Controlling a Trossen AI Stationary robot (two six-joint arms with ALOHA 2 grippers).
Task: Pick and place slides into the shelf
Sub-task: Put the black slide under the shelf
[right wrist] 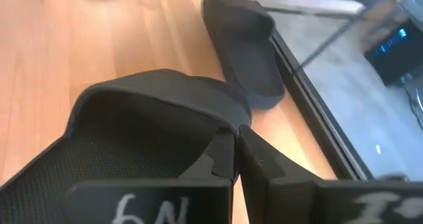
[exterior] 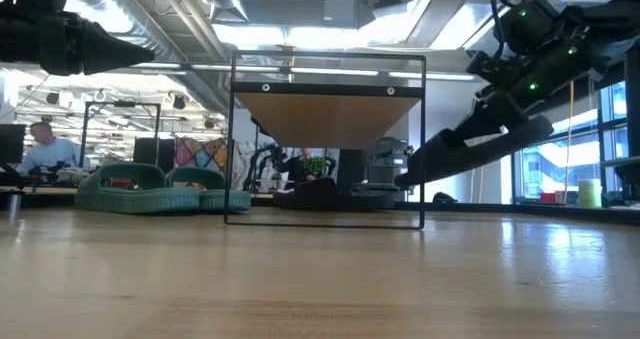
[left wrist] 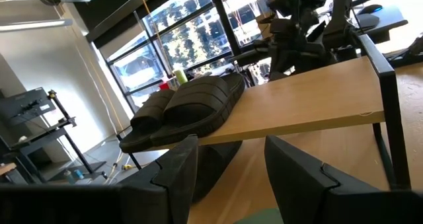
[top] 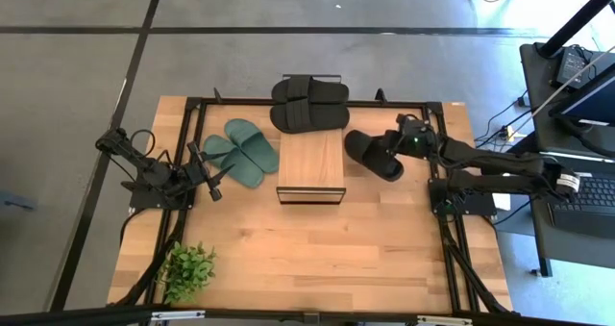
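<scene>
The shelf [top: 311, 167], a light plank on a thin black frame, stands mid-table. Two black slides [top: 307, 105] lie on its far end and show in the left wrist view as black slides [left wrist: 192, 108]. Two green slides [top: 240, 151] lie on the table to its left. One black slide hangs to its right and another lies under it. My right gripper [right wrist: 236, 159] is shut and slants down holding up the nearer one by its strap. The other black slide [right wrist: 246, 49] lies beyond it. My left gripper [left wrist: 231, 178] stands open and level beside the green slides, holding nothing. My right gripper's shut fingertips [right wrist: 228, 141] stand at the edge of the nearer black slide's strap [right wrist: 198, 95], coming slanting down from the table's right side. They grip it. The slide hangs tilted above the table.
A small potted plant [top: 187, 268] stands at the near left corner. Black frame rails [top: 452, 259] run along the table's sides and far edge. Bare wood [top: 327, 254] stretches in front of the shelf. Desks and monitors stand past the table's right edge.
</scene>
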